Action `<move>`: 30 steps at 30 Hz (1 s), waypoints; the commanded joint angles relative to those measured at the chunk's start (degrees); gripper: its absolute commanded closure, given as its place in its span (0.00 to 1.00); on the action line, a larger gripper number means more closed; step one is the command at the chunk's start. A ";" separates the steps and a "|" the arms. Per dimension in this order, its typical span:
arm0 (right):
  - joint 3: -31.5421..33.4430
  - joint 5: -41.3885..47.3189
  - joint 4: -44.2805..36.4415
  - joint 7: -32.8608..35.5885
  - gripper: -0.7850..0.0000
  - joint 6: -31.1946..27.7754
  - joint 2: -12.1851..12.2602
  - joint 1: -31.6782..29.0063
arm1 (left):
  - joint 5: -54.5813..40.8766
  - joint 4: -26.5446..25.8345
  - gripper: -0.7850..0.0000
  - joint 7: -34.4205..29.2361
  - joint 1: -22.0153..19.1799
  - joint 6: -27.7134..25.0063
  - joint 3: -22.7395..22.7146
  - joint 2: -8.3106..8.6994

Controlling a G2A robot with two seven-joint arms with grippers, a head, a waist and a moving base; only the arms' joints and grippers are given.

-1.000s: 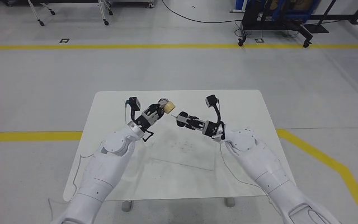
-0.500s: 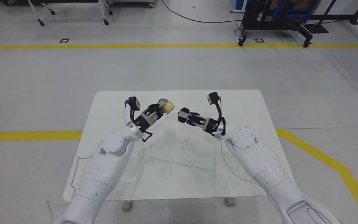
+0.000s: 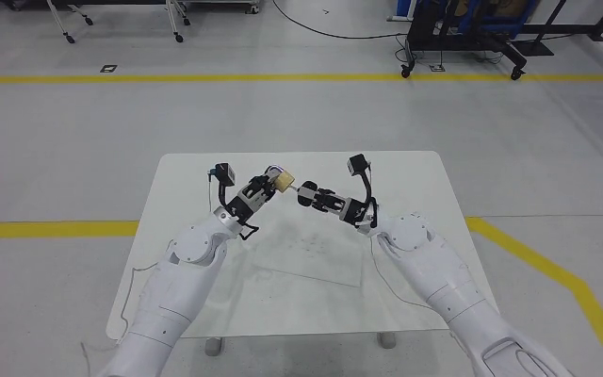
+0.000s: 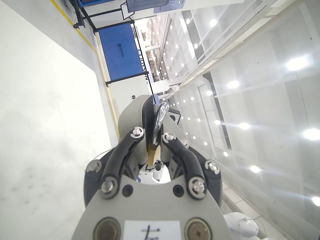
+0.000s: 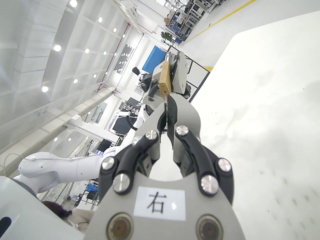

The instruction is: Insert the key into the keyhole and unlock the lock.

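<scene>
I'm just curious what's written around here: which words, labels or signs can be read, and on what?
"左": left label, on left gripper.
"右": right label, on right gripper.
Blue board print: too small to read surely.
Floor marker: too small.

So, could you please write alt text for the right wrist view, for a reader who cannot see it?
The right gripper, jaws shut on a thin key, holds its tip at the bottom end of a brass padlock clamped in the left gripper, both above a white table.
</scene>
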 commanded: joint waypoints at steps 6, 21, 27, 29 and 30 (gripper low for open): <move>-0.34 -1.30 -0.80 -0.49 1.00 0.53 -0.24 -0.14 | 1.11 -0.67 1.00 0.44 0.47 0.12 0.02 -0.10; -0.54 -2.67 -1.67 -0.31 1.00 1.12 -0.61 -0.33 | 0.40 -0.53 1.00 -0.35 0.67 0.57 -0.44 -0.34; -0.46 -2.93 -1.63 -0.55 1.00 1.31 -0.76 -0.30 | 0.22 -0.52 1.00 -0.53 0.74 0.69 -0.62 -0.44; -0.45 -3.17 -1.62 -0.60 1.00 1.37 -0.80 -0.28 | 0.12 -0.53 1.00 -0.74 0.77 0.76 -0.69 -0.46; -0.45 -3.11 -1.62 -0.58 1.00 1.48 -0.83 -0.26 | 0.02 -0.50 1.00 -0.86 0.78 0.76 -0.73 -0.47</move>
